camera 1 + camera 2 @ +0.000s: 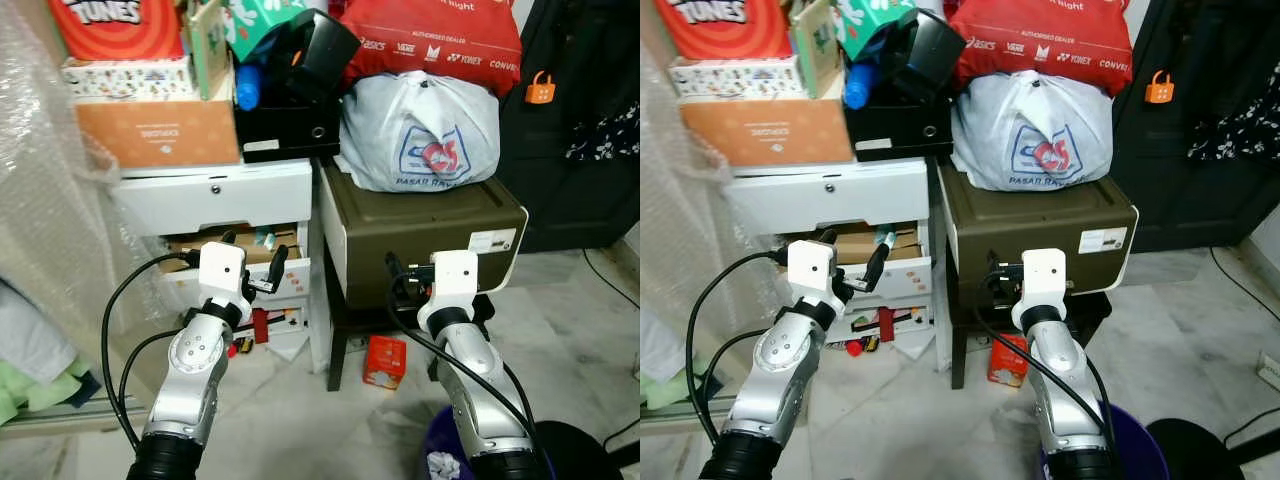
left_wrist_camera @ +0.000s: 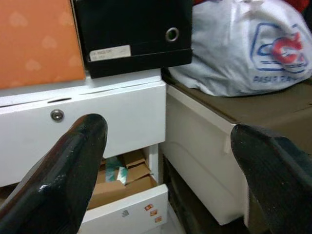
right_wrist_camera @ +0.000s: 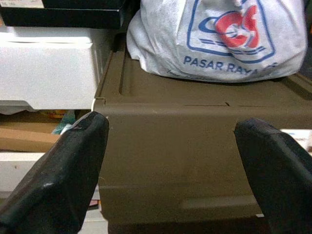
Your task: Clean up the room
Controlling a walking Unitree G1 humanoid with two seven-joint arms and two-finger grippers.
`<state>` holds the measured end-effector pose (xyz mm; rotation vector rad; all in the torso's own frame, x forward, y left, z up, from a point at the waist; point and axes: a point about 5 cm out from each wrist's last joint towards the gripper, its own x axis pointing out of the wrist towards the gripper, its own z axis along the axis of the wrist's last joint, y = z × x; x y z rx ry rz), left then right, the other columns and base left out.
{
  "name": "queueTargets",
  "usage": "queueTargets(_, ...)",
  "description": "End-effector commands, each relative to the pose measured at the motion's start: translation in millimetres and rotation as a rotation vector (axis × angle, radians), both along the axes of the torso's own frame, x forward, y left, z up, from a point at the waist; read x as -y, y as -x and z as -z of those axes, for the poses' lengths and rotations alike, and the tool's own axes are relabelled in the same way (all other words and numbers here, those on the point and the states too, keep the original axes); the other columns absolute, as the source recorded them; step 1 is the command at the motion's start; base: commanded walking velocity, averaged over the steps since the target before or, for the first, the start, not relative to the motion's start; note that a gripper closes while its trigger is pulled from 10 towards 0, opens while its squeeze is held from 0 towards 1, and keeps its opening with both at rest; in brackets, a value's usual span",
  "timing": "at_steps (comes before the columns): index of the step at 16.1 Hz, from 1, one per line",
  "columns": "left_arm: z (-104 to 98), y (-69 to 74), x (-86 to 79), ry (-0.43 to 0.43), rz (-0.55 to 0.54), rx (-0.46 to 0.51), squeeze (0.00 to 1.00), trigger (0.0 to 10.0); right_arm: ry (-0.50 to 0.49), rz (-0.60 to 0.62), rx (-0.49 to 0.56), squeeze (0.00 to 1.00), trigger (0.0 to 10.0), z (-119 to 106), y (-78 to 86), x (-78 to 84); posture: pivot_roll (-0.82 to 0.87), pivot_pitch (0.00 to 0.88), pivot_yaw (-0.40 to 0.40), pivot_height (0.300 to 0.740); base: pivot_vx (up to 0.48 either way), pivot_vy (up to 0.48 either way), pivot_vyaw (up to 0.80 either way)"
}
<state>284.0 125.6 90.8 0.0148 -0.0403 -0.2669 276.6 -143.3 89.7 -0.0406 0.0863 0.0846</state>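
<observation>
A small red carton lies on the tiled floor under the olive-brown storage box. Red bits lie on the floor by the white drawer unit. Its lower drawer is pulled out, with cardboard and packets inside. My left gripper is raised in front of that drawer, open and empty. My right gripper hovers open and empty before the olive box's front. A purple bin with crumpled paper inside sits beside my right arm.
A white plastic bag and a red bag are piled on the olive box. A black box and an orange box top the drawers. Bubble wrap hangs left; a dark cabinet stands right.
</observation>
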Motion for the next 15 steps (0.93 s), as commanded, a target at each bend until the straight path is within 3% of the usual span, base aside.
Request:
queueTargets(1, -3.2, -1.3, -1.9, 0.0, 0.003, 0.014, 0.0, 10.0, -0.002, -0.011, 0.008, 0.0, 10.0, -2.6, -2.7, -2.6, -0.01, 0.0, 0.026, 0.74, 0.356, 0.0, 0.0)
queueTargets(9, -2.4, -1.5, -1.8, -0.006, 0.011, 0.008, 0.0, 10.0, -0.009, -0.01, 0.014, 0.0, 10.0, -3.7, -3.3, -3.9, -0.01, 0.0, 0.031, 0.74, 0.366, 0.0, 0.0)
queueTargets(15, -0.8, -1.3, -3.9, -0.016, -0.019, 0.003, 0.0, 10.0, -0.011, -0.016, 0.013, 0.0, 10.0, -3.1, -3.6, -4.1, -0.01, 0.0, 0.029, 0.74, 0.0, 0.0, 0.0)
